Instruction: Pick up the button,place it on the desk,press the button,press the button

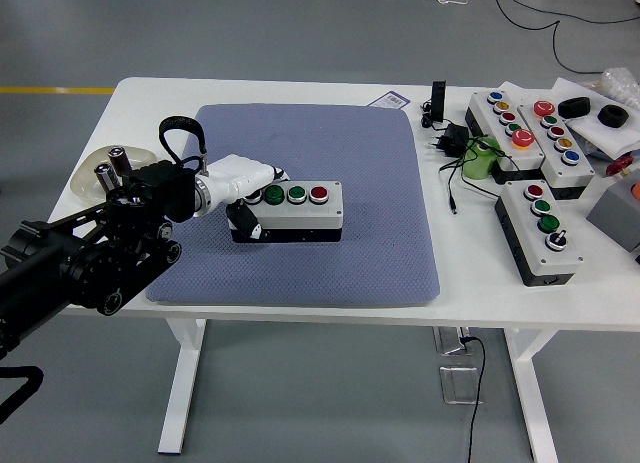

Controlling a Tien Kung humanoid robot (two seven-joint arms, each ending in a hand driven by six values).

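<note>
Blue mat under gripped button box

Centre frame, a grey button box with a black base carries two green buttons and one red, on a blue-grey dotted mat over a white table. At left, the left hand is white on a black arm.
</note>
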